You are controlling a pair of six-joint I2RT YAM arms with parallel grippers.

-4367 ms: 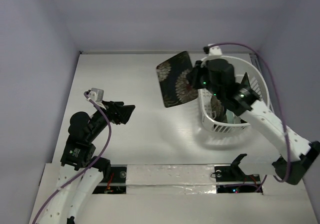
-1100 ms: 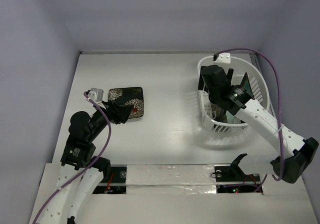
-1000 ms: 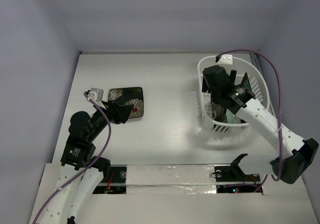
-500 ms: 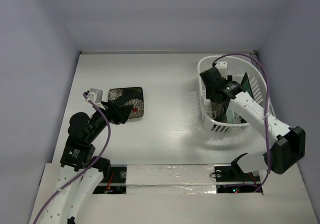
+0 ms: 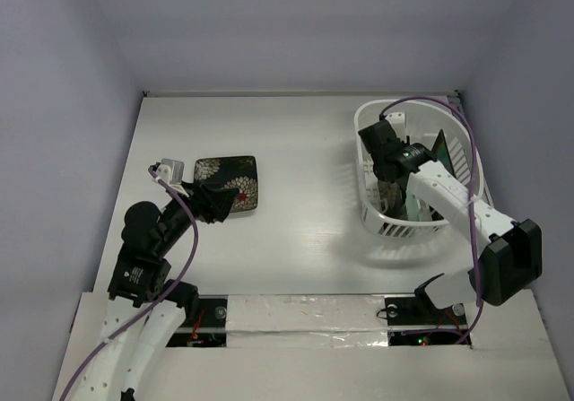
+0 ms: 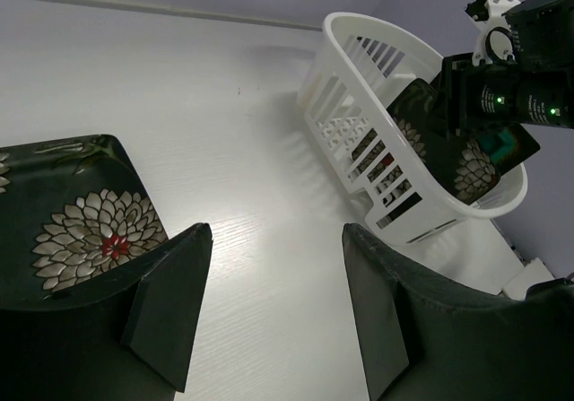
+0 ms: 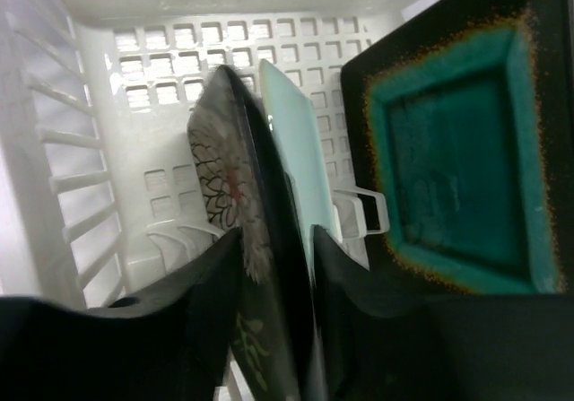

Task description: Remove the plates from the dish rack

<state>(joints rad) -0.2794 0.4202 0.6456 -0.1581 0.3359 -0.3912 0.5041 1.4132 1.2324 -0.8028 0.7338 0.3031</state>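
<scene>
Overhead view looks down on the table (image 5: 296,150); both wrist views, the right closest, also show the dish rack (image 5: 387,225).

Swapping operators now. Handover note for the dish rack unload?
Left claw: open, empty, by the unloaded floral plate.
Right claw: inside the dish rack, fingers either side of the racked floral plate; can't tell whether it is clamped.
Done: unloaded floral plate lies flat on the table.
To do: racked floral plate, mint plate, teal plate, all standing in the rack.
</scene>
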